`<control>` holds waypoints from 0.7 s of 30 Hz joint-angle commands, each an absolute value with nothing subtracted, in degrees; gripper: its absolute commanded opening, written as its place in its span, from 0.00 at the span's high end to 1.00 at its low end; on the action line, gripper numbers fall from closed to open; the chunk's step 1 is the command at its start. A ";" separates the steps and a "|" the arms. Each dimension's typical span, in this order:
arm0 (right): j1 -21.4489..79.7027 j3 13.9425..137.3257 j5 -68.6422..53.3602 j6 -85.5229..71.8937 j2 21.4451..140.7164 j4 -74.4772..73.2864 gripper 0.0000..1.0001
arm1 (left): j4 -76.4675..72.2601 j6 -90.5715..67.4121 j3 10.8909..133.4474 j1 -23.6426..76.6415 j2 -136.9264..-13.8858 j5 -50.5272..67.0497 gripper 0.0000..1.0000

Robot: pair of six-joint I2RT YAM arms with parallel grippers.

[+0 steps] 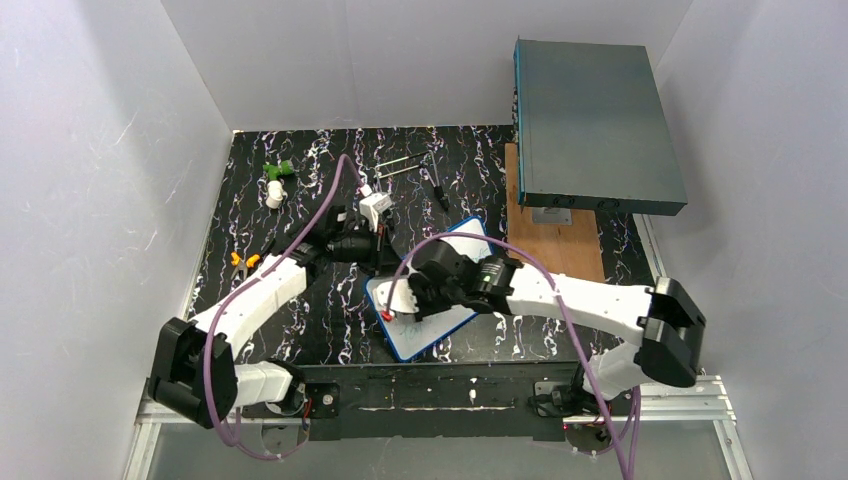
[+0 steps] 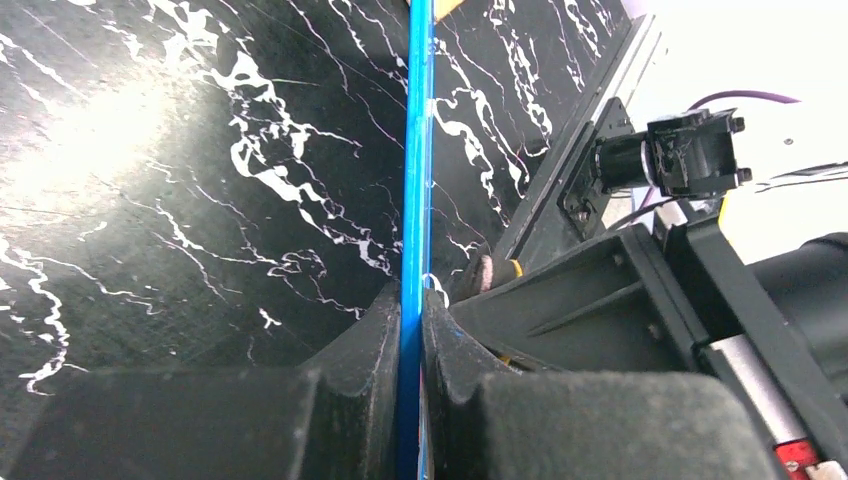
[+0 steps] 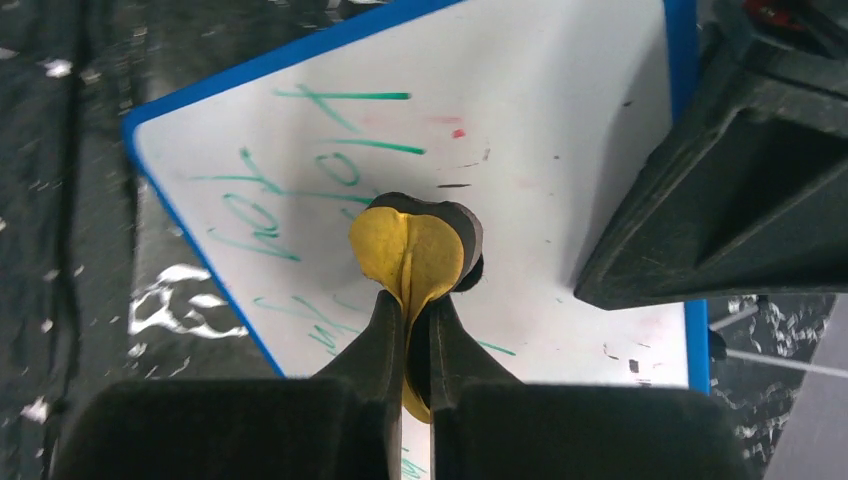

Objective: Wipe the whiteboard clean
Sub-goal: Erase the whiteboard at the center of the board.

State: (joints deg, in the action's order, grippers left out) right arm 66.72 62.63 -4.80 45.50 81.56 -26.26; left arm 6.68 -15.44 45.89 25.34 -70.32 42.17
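The whiteboard [image 1: 428, 336] is held up slanted over the black marbled table, blue-framed, with green handwriting [image 3: 300, 180] and faint red smudges on its white face [image 3: 540, 110]. My left gripper [image 1: 378, 258] is shut on the board's blue frame edge [image 2: 415, 180], the frame pinched between its jaws [image 2: 412, 310]; its dark body also shows in the right wrist view [image 3: 740, 170]. My right gripper [image 3: 418, 310] is shut on a yellow eraser pad [image 3: 415, 248] with a black underside, held against the board's face among the green letters. From above, the right gripper [image 1: 402, 298] hangs over the board's left part.
A large grey-teal box [image 1: 595, 125] rests on a wooden board [image 1: 560, 250] at the back right. A green toy and white bottle [image 1: 275, 180], a white plug [image 1: 373, 207], metal rods [image 1: 400, 165], a black pen [image 1: 440, 190] and a yellow-orange item [image 1: 243, 260] lie behind and left.
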 commanded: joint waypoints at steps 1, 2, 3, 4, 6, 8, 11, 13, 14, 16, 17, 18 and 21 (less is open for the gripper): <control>67.37 70.23 7.52 37.02 86.28 -18.53 0.99 | 12.10 -11.61 51.18 20.77 -72.55 48.19 1.00; 67.33 71.43 8.08 36.49 87.52 -19.19 0.99 | 11.94 -11.68 51.73 19.81 -73.58 49.13 1.00; 67.40 72.19 8.78 36.15 88.37 -19.57 0.99 | 11.89 -11.88 52.59 19.15 -74.68 49.74 1.00; 67.47 72.65 9.17 35.75 89.03 -19.60 0.99 | 12.22 -12.09 53.62 18.80 -75.99 50.28 1.00; 67.51 73.65 9.36 34.73 90.03 -19.96 0.99 | 12.25 -12.66 55.64 18.66 -78.66 51.68 1.00; 67.62 75.24 9.37 33.61 91.18 -21.04 0.99 | 10.80 -13.64 56.39 18.63 -80.19 52.15 1.00; 68.11 76.68 5.36 32.85 92.51 -24.70 0.99 | 10.20 -13.40 56.60 18.71 -81.40 51.29 1.00; 69.40 76.77 3.50 33.22 93.60 -26.11 0.99 | 10.35 -13.36 56.66 18.72 -81.49 51.20 1.00; 70.14 76.96 3.24 33.61 94.25 -26.70 0.99 | 10.37 -13.24 56.56 18.64 -81.45 51.27 1.00; 71.43 78.19 1.59 34.70 95.92 -29.44 0.99 | 10.10 -13.03 56.08 18.64 -81.19 51.33 1.00; 71.92 78.99 0.62 35.42 96.39 -31.39 0.99 | 10.07 -12.92 55.90 18.55 -81.14 51.30 1.00; 72.27 79.77 -2.43 36.09 96.57 -33.78 0.99 | 10.61 -12.59 55.93 18.49 -81.08 51.06 1.00; 72.55 80.06 -5.77 37.31 95.91 -36.47 0.99 | 11.94 -11.84 56.57 18.33 -81.07 50.71 1.00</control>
